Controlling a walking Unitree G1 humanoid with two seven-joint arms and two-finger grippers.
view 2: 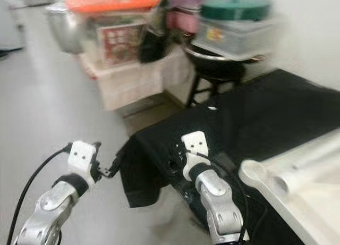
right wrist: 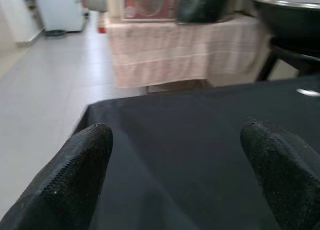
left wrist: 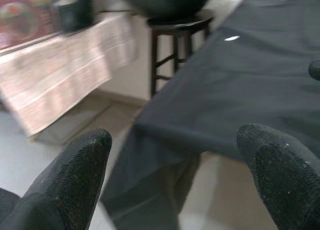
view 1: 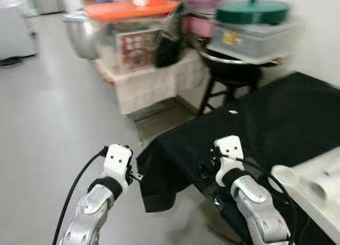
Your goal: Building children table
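A white children's table top (view 1: 313, 186) with round leg sockets lies at the right end of a table draped in black cloth (view 1: 276, 117). My left gripper (view 1: 136, 175) hovers over the floor just off the cloth's hanging corner; the left wrist view shows its fingers (left wrist: 70, 185) wide apart with nothing between them. My right gripper (view 1: 205, 168) is above the cloth near the table's left edge. It is open and empty too, as its fingers (right wrist: 75, 180) show in the right wrist view. Both grippers are well short of the white part.
A dark stool holding a black wok (view 1: 234, 69) stands behind the table. Further left is a low table with a pinkish cloth (view 1: 154, 80), loaded with an orange-lidded bin (view 1: 130, 11) and a metal pot (view 1: 79, 32). Grey floor (view 1: 48, 123) spreads to the left.
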